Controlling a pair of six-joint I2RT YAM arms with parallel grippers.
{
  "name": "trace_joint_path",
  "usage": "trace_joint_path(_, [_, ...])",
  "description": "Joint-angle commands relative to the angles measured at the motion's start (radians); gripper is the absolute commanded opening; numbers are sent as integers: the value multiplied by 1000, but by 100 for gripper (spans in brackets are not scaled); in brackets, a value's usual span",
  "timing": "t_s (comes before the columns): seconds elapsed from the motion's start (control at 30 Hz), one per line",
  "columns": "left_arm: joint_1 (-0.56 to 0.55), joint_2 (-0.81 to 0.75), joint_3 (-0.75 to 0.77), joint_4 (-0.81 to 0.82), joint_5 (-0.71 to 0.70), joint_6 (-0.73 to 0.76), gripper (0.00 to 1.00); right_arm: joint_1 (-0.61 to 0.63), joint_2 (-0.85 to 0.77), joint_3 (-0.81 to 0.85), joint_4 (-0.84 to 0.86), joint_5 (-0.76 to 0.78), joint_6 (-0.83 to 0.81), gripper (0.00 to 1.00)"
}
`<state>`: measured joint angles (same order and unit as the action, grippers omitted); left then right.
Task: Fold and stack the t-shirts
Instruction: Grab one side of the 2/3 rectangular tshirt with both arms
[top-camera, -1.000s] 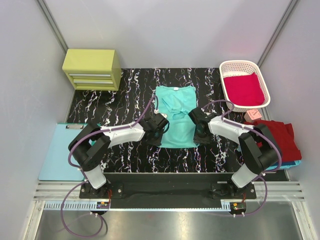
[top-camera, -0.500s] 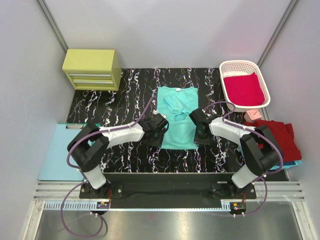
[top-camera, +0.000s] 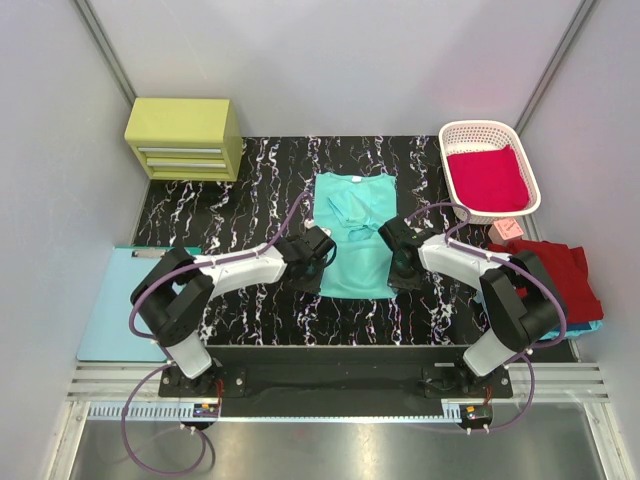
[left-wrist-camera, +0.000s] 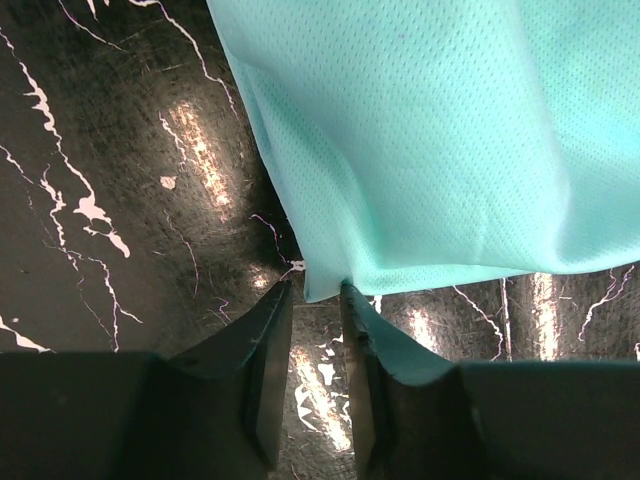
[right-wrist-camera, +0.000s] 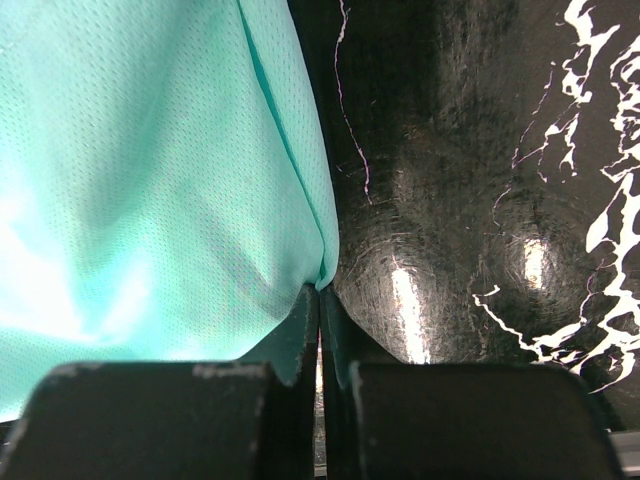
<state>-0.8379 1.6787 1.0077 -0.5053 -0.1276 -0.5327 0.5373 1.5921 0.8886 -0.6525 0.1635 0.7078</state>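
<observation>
The mint-teal t-shirt lies on the black marbled table, its sleeves folded inward. My left gripper is low at its near left corner. In the left wrist view that corner sits right at the mouth of the gripper, whose jaws stand a little apart with table showing between them. My right gripper is at the shirt's near right edge. In the right wrist view the gripper is shut, with the shirt's folded edge pinched at its tips. A crimson t-shirt fills the basket. A dark red t-shirt lies at the right over blue cloth.
The white lattice basket stands at the back right, with a small pink object in front of it. A yellow-green drawer box sits at the back left. A pale blue clipboard lies on the table's left edge.
My right gripper has closed on the shirt's right edge. My left gripper widened, then narrowed again at the shirt's left corner, shifting slightly. The shirt's top has smoothed a little.
</observation>
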Motion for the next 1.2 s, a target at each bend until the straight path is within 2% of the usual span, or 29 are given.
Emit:
trace_joint_path(0.0, [0, 13, 8, 19, 16, -6, 30, -5, -15, -17, -53, 19, -5, 0])
trace_joint_path(0.33, [2, 62, -8, 54, 46, -7, 28, -5, -11, -16, -56, 21, -7, 0])
trace_joint_path(0.43, [0, 67, -4, 56, 49, -6, 22, -5, -14, -14, -61, 24, -8, 0])
trace_joint_path(0.57, [0, 49, -9, 51, 46, 0, 8, -5, -20, -16, -64, 22, -7, 0])
trace_joint_path(0.6, [0, 43, -9, 48, 43, 0, 0, -5, -26, -16, -65, 21, -7, 0])
trace_joint_path(0.73, [-1, -8, -12, 4, 25, -1, 0, 0, -60, -20, -87, 27, 2, 0])
trace_joint_path(1.0, [-7, -264, -40, -101, -18, -36, 0, 61, -214, -2, -205, 68, 61, 0])
trace_joint_path(1.17, [-7, -356, -9, -151, -59, -47, 0, 66, -271, 55, -260, 96, 71, 0])
